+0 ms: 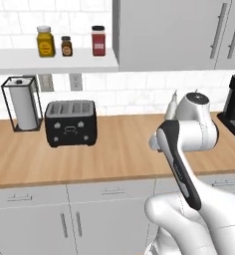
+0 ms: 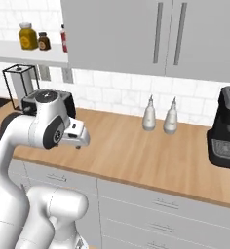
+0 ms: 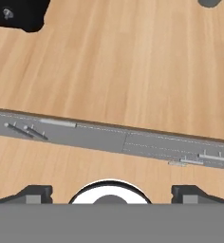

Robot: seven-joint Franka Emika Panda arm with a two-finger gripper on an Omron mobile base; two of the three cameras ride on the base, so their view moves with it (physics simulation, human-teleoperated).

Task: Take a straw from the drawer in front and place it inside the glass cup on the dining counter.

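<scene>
I see the long wood-topped desk (image 1: 114, 149) along the tiled wall, with grey wall cabinets (image 2: 151, 34) above it and closed grey drawer fronts (image 2: 161, 204) with slim silver handles below its front edge. My arm is folded up over the desk's front edge, wrist bent downward. In the hand view I look straight down on the desk's edge and the strip of drawer fronts (image 3: 109, 137); all are shut, so I cannot tell where the straw is.

A black coffee machine (image 2: 226, 129) stands at the right end, a black toaster (image 1: 70, 123) to the left, and a paper towel holder (image 1: 24, 104) beside it. Two small grey bottles (image 2: 158, 116) stand near the wall. Three jars (image 1: 67, 44) sit on the shelf (image 1: 50, 60).

My end effector (image 3: 111, 192) has its fingertips spread wide apart, with nothing between them.
</scene>
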